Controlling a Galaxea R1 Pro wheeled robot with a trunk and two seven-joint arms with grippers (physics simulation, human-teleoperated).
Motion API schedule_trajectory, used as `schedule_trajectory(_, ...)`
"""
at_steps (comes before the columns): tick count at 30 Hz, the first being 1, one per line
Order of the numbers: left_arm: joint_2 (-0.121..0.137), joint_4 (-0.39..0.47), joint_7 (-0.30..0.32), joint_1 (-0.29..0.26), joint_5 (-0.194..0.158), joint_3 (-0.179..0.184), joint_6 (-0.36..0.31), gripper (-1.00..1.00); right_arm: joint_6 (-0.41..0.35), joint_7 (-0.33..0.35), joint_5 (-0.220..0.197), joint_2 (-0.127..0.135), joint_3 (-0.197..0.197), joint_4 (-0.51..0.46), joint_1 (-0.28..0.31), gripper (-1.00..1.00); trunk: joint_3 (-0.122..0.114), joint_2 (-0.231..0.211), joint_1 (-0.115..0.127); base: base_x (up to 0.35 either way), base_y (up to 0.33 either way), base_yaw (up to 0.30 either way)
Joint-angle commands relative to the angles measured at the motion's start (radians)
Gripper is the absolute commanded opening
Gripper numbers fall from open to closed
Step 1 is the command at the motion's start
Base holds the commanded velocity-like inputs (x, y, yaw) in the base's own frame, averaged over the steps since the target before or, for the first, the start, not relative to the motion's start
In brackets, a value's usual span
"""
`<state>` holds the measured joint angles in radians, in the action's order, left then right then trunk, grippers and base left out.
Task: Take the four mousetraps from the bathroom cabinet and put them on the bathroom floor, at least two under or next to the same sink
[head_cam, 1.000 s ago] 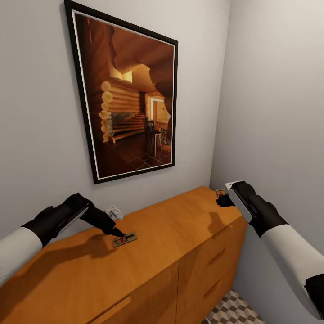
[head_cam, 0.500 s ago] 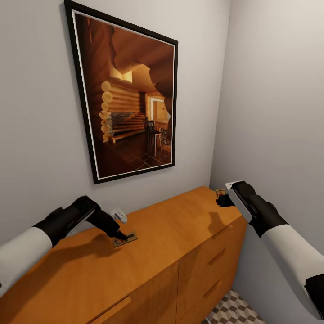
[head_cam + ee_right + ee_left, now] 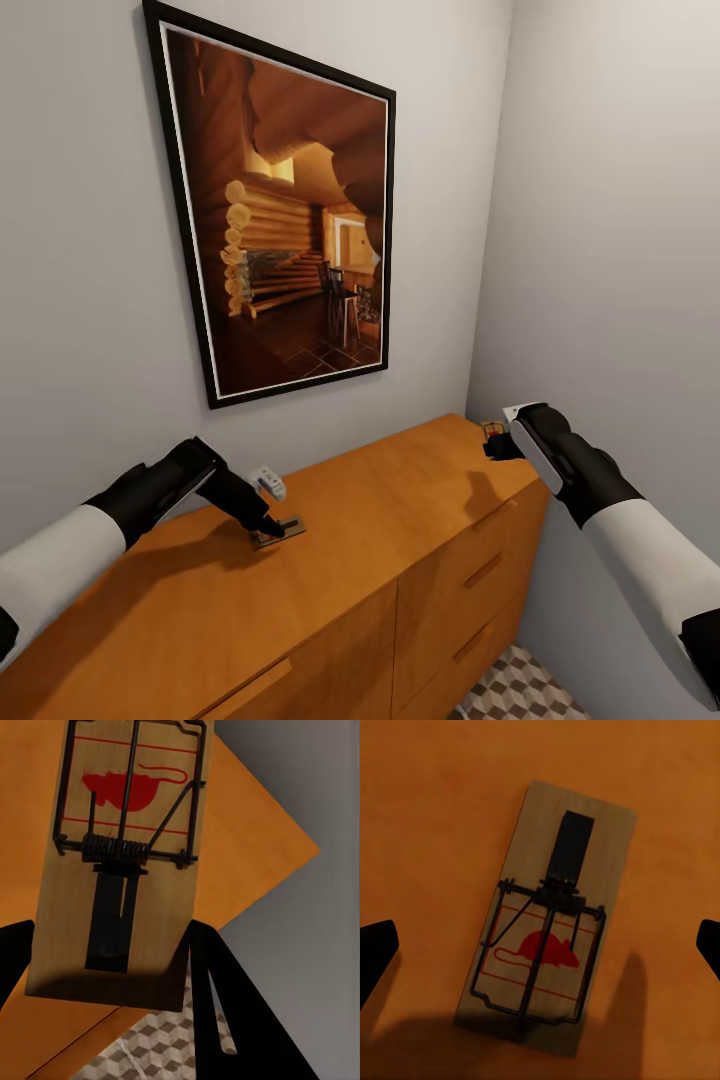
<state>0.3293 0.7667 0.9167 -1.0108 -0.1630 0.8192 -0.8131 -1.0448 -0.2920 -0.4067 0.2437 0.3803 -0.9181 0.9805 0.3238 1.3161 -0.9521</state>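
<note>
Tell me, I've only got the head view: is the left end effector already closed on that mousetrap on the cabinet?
Observer: No. The left mousetrap lies flat on the cabinet, with the left end effector fingers apart from its sides.
Operator: And the right one?
Observer: The right mousetrap has its end between the right end effector fingers, apparently gripped.
Operator: Which face is up?
Observer: The red mouse print shows on both.

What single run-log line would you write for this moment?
left gripper: open, straddling mousetrap lying on cabinet | right gripper: shut on second mousetrap, lifted above cabinet's end | bathroom floor: no trap visible yet
</note>
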Motion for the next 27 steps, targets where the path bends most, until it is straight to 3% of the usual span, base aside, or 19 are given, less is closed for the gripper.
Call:
schedule_trajectory(1,0.001,0.001,-0.004,-0.002,-0.01,0.005,-0.008,1.0,-0.002,-0.01,-0.014,0.001,0.004,-0.001,0.001,-1.0,0.001,0.001,0.0,0.0,0.0,0.0)
schedule_trajectory(11,-0.001,-0.024,-0.004,-0.002,-0.01,0.005,-0.002,1.0,-0.002,-0.01,-0.014,0.002,0.004,-0.001,0.001,-1.0,0.001,0.001,0.0,0.0,0.0,0.0)
schedule_trajectory(21,-0.013,-0.1,-0.004,-0.002,-0.01,0.004,0.08,1.0,-0.002,-0.01,-0.014,0.002,0.005,-0.001,0.001,-1.0,0.001,0.001,0.0,0.0,0.0,0.0)
schedule_trajectory(27,-0.024,-0.125,-0.004,-0.002,-0.01,0.004,0.093,1.0,-0.002,-0.01,-0.014,0.002,0.005,-0.001,0.001,-1.0,0.001,0.001,0.0,0.0,0.0,0.0)
